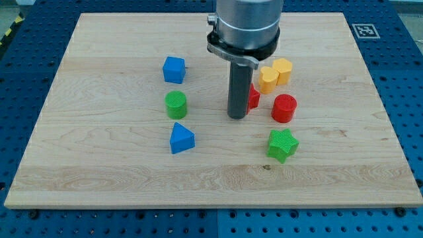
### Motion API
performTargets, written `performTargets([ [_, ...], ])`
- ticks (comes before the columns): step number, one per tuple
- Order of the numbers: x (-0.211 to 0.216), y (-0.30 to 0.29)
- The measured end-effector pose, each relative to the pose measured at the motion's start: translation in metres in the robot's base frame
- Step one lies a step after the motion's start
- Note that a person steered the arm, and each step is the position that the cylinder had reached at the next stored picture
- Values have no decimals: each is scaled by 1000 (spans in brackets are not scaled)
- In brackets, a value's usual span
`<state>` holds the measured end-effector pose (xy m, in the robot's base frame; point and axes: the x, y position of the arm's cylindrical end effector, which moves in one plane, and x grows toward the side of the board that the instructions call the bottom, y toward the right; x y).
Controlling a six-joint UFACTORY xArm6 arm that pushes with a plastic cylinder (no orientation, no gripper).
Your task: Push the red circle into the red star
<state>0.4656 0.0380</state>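
Observation:
The red circle [284,108] is a short red cylinder right of the board's middle. The red star [253,97] lies just to its left, mostly hidden behind the rod, so only its right edge shows. My tip [237,116] rests on the board right beside the red star, at its left and slightly toward the view's bottom. The tip is about a block's width left of the red circle. The red circle and the red star stand a small gap apart.
Two yellow blocks [269,79] [283,70] sit just above the red circle. A green star [283,145] lies below it. On the left are a blue cube [174,69], a green cylinder [176,104] and a blue triangle [181,139]. The wooden board [99,172] ends on all sides.

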Motion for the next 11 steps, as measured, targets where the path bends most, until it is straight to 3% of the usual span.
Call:
performTargets([
  [2,-38,0],
  [3,-37,-4],
  [4,10,-1],
  [5,40,37],
  [6,40,87],
  [7,38,101],
  [10,-19,80],
  [11,4,84],
])
